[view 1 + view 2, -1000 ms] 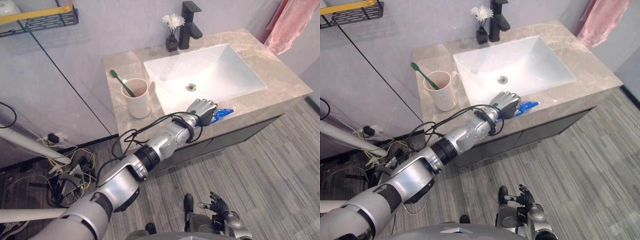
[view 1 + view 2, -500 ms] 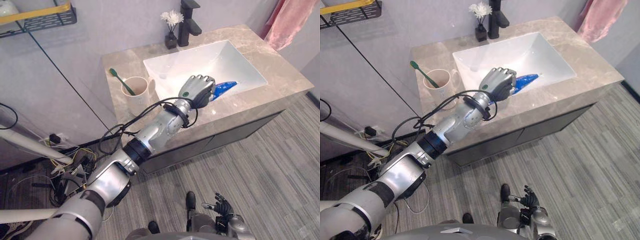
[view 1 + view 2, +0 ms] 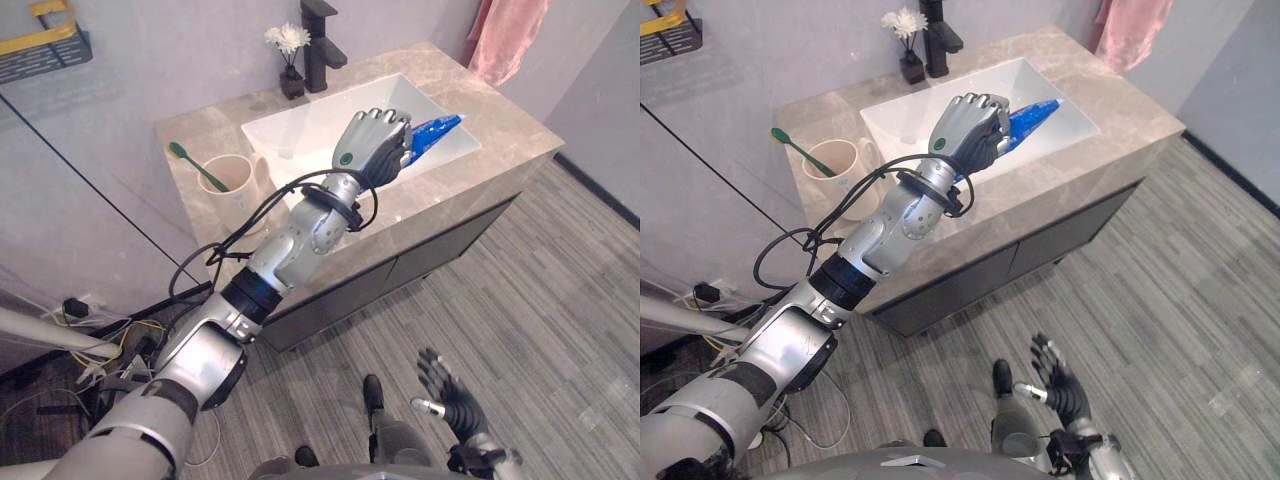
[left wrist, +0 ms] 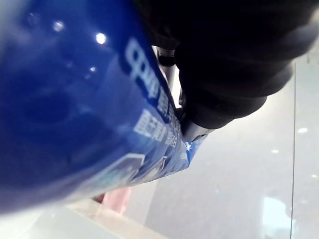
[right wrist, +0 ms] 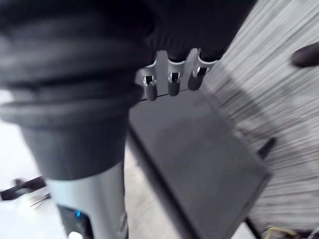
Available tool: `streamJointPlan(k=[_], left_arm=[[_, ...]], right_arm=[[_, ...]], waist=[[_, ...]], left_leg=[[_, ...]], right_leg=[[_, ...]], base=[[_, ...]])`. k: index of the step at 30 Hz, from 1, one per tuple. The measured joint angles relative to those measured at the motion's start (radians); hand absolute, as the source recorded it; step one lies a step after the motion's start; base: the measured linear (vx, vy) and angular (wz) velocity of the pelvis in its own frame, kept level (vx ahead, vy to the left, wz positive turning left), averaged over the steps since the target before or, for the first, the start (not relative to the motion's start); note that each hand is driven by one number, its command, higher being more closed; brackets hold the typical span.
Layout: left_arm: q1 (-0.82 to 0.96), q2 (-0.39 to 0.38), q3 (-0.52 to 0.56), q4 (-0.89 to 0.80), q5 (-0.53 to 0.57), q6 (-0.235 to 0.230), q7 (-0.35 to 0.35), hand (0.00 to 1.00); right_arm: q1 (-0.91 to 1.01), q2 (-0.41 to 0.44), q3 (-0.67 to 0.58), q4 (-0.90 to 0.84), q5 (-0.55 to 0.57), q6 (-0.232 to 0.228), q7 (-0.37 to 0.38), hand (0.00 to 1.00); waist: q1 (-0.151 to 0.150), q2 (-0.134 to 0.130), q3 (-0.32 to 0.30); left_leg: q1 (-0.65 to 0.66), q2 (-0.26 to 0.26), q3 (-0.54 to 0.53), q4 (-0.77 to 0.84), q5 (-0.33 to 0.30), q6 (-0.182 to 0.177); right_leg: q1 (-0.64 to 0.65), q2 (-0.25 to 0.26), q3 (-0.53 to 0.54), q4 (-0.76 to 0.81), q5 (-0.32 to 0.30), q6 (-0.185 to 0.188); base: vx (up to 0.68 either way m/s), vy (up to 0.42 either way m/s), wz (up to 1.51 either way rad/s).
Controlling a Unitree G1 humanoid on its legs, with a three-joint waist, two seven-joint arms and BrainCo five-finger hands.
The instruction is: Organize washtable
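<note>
Your left hand (image 3: 372, 146) is curled tight round the blue toothpaste tube (image 3: 436, 131), holding it in the air above the white basin (image 3: 290, 150). Your right hand (image 3: 447, 392) hangs low over the floor, fingers spread and empty. The beige mug (image 3: 232, 186) with the green toothbrush (image 3: 195, 165) stands near the countertop's (image 3: 492, 124) left edge.

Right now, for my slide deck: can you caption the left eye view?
Left robot hand grips a blue tube above the white sink, beside a toothbrush mug; right robot hand hangs open.
</note>
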State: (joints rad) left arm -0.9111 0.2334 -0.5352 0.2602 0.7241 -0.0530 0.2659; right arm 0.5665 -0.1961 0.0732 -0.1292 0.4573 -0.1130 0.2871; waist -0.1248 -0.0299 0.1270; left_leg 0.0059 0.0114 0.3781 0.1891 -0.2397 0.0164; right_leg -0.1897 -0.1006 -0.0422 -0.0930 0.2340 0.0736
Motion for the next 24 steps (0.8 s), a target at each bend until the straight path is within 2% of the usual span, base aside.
streamJointPlan(k=[4,9,13,16,17,21,24], left_arm=[[0.001,-0.012,-0.001,-0.069,-0.003,-0.003,-0.016,1.00],[0.013,-0.043,-0.014,-0.175,-0.012,-0.040,-0.036,1.00],[0.038,-0.070,-0.014,-0.239,-0.026,-0.062,-0.041,1.00],[0.072,-0.072,-0.014,-0.280,-0.042,-0.077,-0.041,1.00],[0.091,-0.072,-0.013,-0.301,-0.049,-0.078,-0.041,1.00],[0.133,-0.074,-0.010,-0.338,-0.051,-0.080,-0.039,1.00],[0.139,-0.081,-0.011,-0.348,-0.073,-0.085,-0.036,1.00]], right_arm=[[-0.044,-0.022,-0.014,-0.172,0.194,-0.007,0.074,0.00],[-0.161,-0.021,-0.043,-0.188,0.313,-0.004,0.066,0.00],[-0.243,-0.021,-0.047,-0.196,0.328,-0.004,0.053,0.00],[-0.304,-0.020,-0.049,-0.196,0.349,-0.006,0.026,0.00],[-0.338,-0.019,-0.050,-0.196,0.349,-0.008,0.006,0.00],[-0.395,-0.016,-0.051,-0.196,0.349,-0.012,-0.032,0.00],[-0.466,-0.003,-0.050,-0.195,0.349,-0.034,-0.067,0.00]], waist=[[0.014,-0.012,-0.027],[0.031,-0.006,-0.059],[0.055,0.007,-0.086],[0.062,0.015,-0.101],[0.073,0.016,-0.106],[0.081,0.020,-0.136],[0.082,0.022,-0.138]], left_leg=[[-0.005,0.003,-0.013,0.010,-0.004,0.006],[-0.019,0.003,-0.053,0.022,-0.004,0.006],[-0.021,0.005,-0.065,0.025,-0.004,0.007],[-0.019,0.007,-0.087,0.026,-0.004,0.007],[-0.018,0.007,-0.094,0.027,-0.003,0.007],[-0.022,0.011,-0.115,0.024,-0.001,0.003],[-0.017,0.013,-0.128,0.021,0.009,-0.005]], right_leg=[[0.007,-0.001,-0.013,0.000,-0.001,-0.001],[0.017,-0.009,-0.051,0.000,-0.005,-0.005],[0.023,-0.010,-0.064,0.000,-0.005,-0.005],[0.040,-0.012,-0.087,0.000,-0.008,-0.008],[0.049,-0.014,-0.097,0.000,-0.013,-0.007],[0.057,-0.012,-0.121,0.000,-0.027,-0.011],[0.063,-0.012,-0.138,0.000,-0.027,-0.012]], base=[[0.00,0.001,0.09],[0.01,-0.001,0.23],[0.00,-0.006,0.12],[-0.04,-0.012,0.21],[-0.07,-0.013,0.10],[-0.02,-0.028,0.15],[0.01,-0.032,0.15]])
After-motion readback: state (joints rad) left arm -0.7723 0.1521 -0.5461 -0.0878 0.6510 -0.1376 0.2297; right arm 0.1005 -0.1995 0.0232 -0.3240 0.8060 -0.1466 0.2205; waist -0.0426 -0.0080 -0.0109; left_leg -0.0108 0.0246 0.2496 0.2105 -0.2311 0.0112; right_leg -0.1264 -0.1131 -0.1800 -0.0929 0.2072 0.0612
